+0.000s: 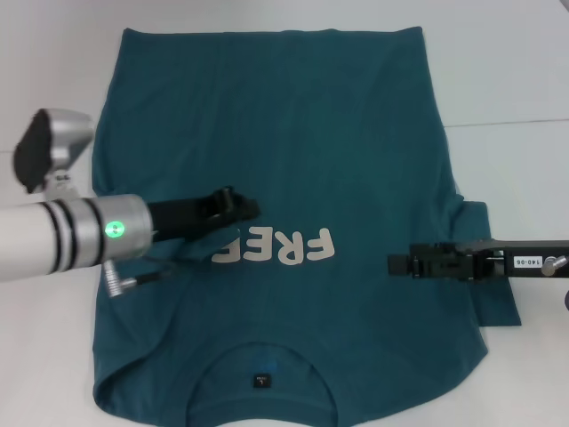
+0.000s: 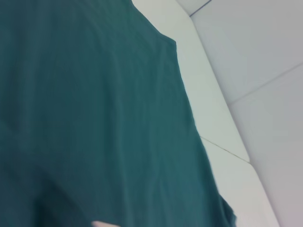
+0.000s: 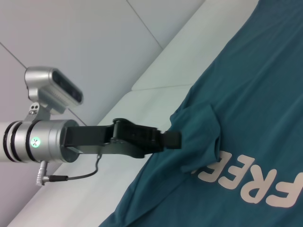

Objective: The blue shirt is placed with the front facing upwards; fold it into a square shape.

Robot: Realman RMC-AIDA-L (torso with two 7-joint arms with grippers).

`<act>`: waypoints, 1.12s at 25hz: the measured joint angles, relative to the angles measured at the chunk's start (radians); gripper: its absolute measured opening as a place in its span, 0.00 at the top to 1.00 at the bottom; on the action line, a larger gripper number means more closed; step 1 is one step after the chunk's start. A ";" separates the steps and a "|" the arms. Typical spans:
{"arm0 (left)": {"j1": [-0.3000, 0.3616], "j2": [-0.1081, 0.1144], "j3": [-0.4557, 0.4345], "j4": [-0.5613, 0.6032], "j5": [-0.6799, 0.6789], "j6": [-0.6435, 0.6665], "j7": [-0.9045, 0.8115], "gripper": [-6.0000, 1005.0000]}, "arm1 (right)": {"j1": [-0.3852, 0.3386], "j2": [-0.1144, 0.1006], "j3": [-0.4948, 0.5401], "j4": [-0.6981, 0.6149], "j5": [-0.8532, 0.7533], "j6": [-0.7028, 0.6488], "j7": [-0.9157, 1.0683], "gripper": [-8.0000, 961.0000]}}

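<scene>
My left gripper [image 1: 249, 208] pinching folded sleeve [image 3: 199, 137] of blue shirt [image 1: 293, 124] over chest; weak pinch, fold springs back. My right gripper [image 1: 397, 264] idle above other sleeve, can't tell its opening.

Left claw [image 1: 244, 209] apparently pinched closed, right claw [image 1: 391, 264] low, level.

The blue shirt [image 1: 293, 178] lies flat on the table [image 1: 516, 71], collar nearest the robot, hem farthest; the left gripper [image 1: 244, 210] sits over the chest, its jaws just beside the end of the printed word [image 1: 276, 248], with the left sleeve [image 3: 199, 137] folded inward onto the chest right at the jaw tips. The right gripper [image 1: 396, 264] reaches in from the opposite side, its jaws over the cloth just before the start of the word; the right sleeve [image 1: 493, 276] lies spread out behind those jaws, under the arm.
</scene>
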 joint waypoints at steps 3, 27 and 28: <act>0.044 0.023 -0.006 0.023 -0.005 0.049 -0.016 0.97 | 0.003 0.000 0.001 -0.003 0.000 -0.003 0.000 0.17; 0.475 0.015 -0.279 0.160 -0.021 0.850 0.969 0.32 | 0.023 -0.005 -0.001 -0.003 0.085 -0.011 0.015 0.18; 0.478 0.014 -0.282 0.158 -0.021 0.854 0.973 0.28 | 0.023 -0.010 -0.001 -0.002 0.083 -0.010 0.029 0.18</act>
